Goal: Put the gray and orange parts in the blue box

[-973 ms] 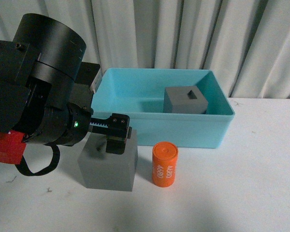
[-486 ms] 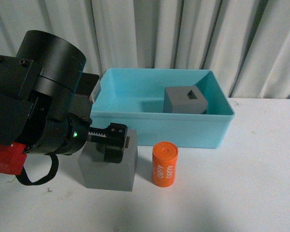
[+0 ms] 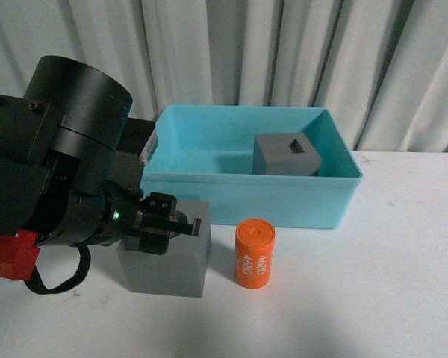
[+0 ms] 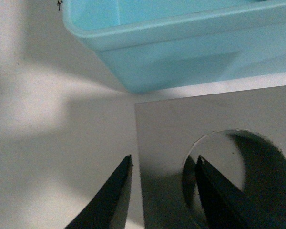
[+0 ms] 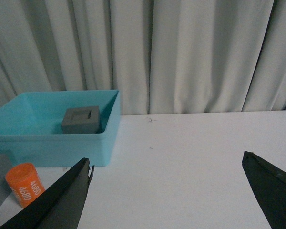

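1. Front view: the black left arm [image 3: 60,171] fills the 9 o'clock side. A small green light [image 3: 116,215] glows on its wrist and a red part [image 3: 7,253] sits under it.
2. The left pincer [image 3: 175,226] is down on the top face of the gray cube with a round hole [image 3: 168,265]. This cube stands on the white bench [image 3: 373,291] at 7 o'clock of the blue box [image 3: 246,183], outside it.
3. Left wrist view: the jaws are closing and astride one wall of this cube. One finger [image 4: 112,200] hangs outside the cube's side, and the other [image 4: 219,200] reaches into the round hole. A sliver of gap shows between the inner finger and the hole's edge.
4. The orange cylinder [image 3: 254,253] stands upright on the bench at 3 o'clock of that cube, just beside it but apart. White lettering down its side reads "4680".
5. The blue box lies at 12 o'clock of the cylinder, in front of a pale curtain [image 3: 284,52]. The gray cube with a rectangular hole [image 3: 286,154] rests inside it, toward the box's 3 o'clock end.
6. Right wrist view: the right pincer [image 5: 167,158] is spread wide, grasping nothing, over bare bench. The box and cylinder are well away from it.
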Available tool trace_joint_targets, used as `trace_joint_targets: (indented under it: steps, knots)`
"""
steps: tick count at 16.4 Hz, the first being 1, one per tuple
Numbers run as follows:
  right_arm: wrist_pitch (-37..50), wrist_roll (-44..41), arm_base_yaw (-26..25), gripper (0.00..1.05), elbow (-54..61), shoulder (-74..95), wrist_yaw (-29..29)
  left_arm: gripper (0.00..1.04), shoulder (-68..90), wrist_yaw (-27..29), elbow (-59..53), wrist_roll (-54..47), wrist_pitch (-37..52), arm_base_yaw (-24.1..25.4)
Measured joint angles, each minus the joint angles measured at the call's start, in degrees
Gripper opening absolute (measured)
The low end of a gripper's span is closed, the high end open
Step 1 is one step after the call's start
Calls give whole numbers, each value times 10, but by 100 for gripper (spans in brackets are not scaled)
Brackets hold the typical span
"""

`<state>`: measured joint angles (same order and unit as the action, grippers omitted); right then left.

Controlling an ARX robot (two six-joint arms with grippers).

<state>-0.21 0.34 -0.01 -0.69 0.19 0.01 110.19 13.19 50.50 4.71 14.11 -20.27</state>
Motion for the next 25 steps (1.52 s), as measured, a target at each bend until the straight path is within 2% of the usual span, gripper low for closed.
trace_joint_targets:
  steps: [2, 4, 8, 12, 17, 20, 25]
  knots:
    - [0, 0, 0, 98, 0, 0, 0, 25, -2, -4, -1, 5, -2, -3]
    - [0, 0, 0, 98, 0, 0, 0, 21, -22, -19, -1, 30, -39, 0]
    - [0, 0, 0, 98, 0, 0, 0, 19, -124, -58, 10, 74, -145, 4]
    - [0, 0, 0, 98, 0, 0, 0, 18, -178, -57, 182, 81, -146, 2]
    - [0, 0, 0, 98, 0, 0, 0, 18, 18, -23, 359, 37, -165, -9]
    - [0, 0, 0, 98, 0, 0, 0, 18, 88, -9, 406, 9, -170, -9]
    - [0, 0, 0, 98, 0, 0, 0, 18, 145, 14, 401, -18, -159, 14]
